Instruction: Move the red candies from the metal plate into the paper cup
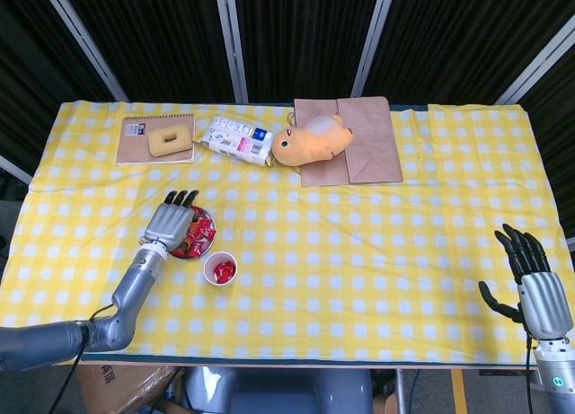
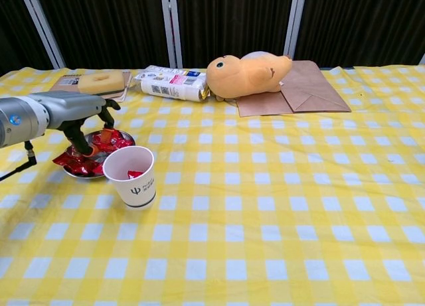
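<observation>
Your left hand [image 1: 168, 224] sits over the metal plate [image 2: 74, 173] of candies [image 2: 109, 141]; paper cup [image 2: 131, 176] just right, nearer you.

Head view: high above the near edge, looking steeply down on the whole yellow-checked cloth-covered worktop [image 1: 359, 243].
Chest view: low at the near edge, facing slantwise down across toward the orange plush toy [image 2: 247, 74], closer in.
Shared: worktop's left and middle, toy [image 1: 310, 143].
</observation>
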Robot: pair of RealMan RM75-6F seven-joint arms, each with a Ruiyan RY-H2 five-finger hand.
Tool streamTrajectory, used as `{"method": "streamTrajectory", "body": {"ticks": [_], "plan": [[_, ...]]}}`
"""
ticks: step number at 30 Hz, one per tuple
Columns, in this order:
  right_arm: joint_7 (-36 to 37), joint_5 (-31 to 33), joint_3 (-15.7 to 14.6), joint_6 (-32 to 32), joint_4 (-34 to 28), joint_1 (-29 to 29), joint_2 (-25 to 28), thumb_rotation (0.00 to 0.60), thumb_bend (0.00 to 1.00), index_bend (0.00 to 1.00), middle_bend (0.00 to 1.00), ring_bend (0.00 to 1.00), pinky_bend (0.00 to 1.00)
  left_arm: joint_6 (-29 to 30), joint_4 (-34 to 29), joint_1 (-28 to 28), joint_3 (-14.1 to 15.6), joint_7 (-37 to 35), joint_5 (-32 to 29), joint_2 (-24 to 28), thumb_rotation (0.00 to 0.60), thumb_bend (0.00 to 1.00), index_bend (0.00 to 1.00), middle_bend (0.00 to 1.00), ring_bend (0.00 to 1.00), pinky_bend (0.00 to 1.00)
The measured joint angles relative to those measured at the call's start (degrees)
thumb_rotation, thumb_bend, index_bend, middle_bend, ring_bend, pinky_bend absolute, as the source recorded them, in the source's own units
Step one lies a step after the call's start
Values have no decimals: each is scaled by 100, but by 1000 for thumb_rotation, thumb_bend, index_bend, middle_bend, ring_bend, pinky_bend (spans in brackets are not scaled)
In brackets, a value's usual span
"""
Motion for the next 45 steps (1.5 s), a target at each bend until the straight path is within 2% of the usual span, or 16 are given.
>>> {"method": "streamTrajectory", "body": {"ticks": [13,21,29,39,45], "plan": [[-26,8,14,14,26,-1,-21,600,424,0,0,0,0,379,-1384,164,-137,-252,628,832,600,479,569,0,0,0],[-23,-4,15,23,44,3,-31,600,424,0,0,0,0,463,-2245,281,27,-318,1148,1116,600,476,569,0,0,0],[-10,4,18,14,46,6,-33,600,424,0,0,0,0,412,-2357,244,137,-212,1232,957,600,471,568,0,0,0],[20,-5,14,11,55,12,-28,600,423,0,0,0,0,333,-2248,150,215,-79,1072,707,600,251,498,0,0,0],[35,-8,11,10,62,13,-30,600,424,0,0,0,0,419,-2262,162,144,-163,1069,748,600,236,469,0,0,0]]}}
